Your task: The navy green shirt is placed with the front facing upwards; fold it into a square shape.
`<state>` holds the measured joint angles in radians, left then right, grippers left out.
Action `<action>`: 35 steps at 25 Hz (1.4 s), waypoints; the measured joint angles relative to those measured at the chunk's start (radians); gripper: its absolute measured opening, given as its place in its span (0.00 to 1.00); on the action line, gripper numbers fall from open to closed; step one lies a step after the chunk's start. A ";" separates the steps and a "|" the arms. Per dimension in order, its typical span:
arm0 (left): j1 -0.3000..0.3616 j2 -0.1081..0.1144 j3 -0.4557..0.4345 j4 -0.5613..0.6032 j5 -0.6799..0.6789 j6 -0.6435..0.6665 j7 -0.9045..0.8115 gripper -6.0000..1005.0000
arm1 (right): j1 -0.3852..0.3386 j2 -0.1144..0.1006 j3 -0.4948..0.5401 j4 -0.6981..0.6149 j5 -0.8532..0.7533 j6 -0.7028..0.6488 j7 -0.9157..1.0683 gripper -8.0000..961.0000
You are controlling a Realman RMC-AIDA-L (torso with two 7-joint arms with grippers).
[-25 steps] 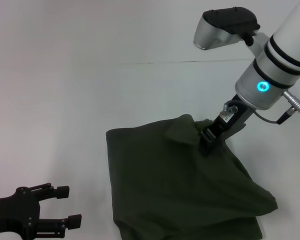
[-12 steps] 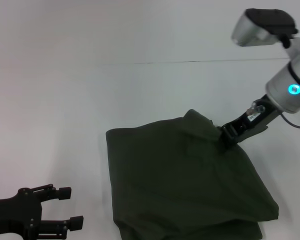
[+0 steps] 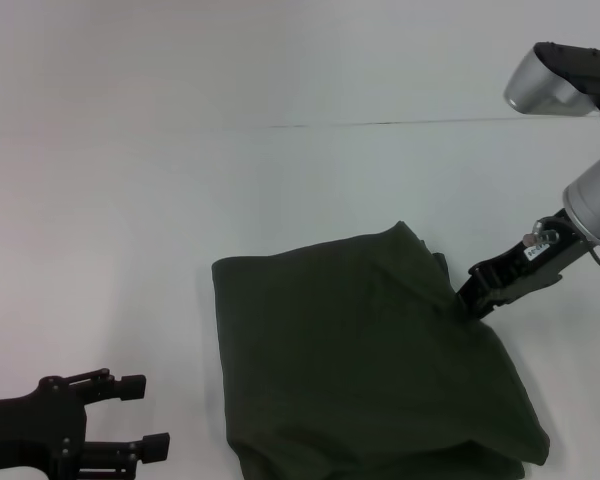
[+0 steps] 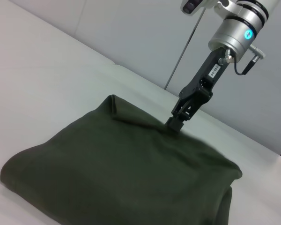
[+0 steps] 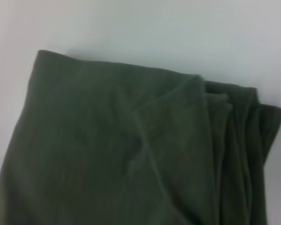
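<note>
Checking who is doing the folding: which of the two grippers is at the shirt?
The right gripper, its tip on the right edge of the folded olive green shirt. The left gripper sits apart, above the table off the shirt's left side.

We log: dark olive-green cotton shirt (image 3: 360,360), soft matt knit cloth, creased at folds | white table surface (image 3: 130,180), smooth, matt | right arm's black gripper (image 3: 470,303), matt plastic; wrist housing silvery, satin metal | left black gripper (image 3: 145,415), matt.

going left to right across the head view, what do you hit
left end effector → green shirt → right end effector at the shirt's right edge
</note>
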<state>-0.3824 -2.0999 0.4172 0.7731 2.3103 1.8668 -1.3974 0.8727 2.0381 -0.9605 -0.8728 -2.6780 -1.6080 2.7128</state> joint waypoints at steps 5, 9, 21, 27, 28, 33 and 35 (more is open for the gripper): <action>0.000 0.000 0.000 0.000 0.004 0.002 0.000 0.88 | -0.019 -0.014 0.010 0.003 0.001 0.010 0.002 0.21; 0.001 0.000 0.000 0.000 0.002 0.008 -0.002 0.88 | -0.031 -0.020 0.085 -0.015 0.010 -0.009 -0.023 0.33; -0.005 0.002 -0.018 -0.013 -0.035 0.032 -0.010 0.87 | -0.116 -0.071 0.266 0.135 0.392 -0.192 -0.444 0.57; -0.004 0.010 -0.035 -0.008 -0.068 0.083 -0.011 0.87 | -0.196 -0.056 0.261 0.183 0.511 -0.247 -0.786 0.57; -0.004 0.011 -0.041 -0.005 -0.069 0.090 -0.011 0.87 | -0.206 -0.052 0.260 0.184 0.512 -0.247 -0.835 0.57; 0.000 0.013 -0.070 0.000 -0.078 0.104 -0.006 0.87 | -0.254 -0.007 0.308 0.209 0.524 -0.211 -1.084 0.58; 0.001 0.014 -0.073 0.000 -0.079 0.104 0.003 0.87 | -0.267 0.012 0.335 0.216 0.534 -0.196 -1.174 0.58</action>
<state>-0.3813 -2.0861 0.3442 0.7730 2.2309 1.9710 -1.3948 0.6053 2.0502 -0.6259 -0.6570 -2.1436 -1.8040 1.5389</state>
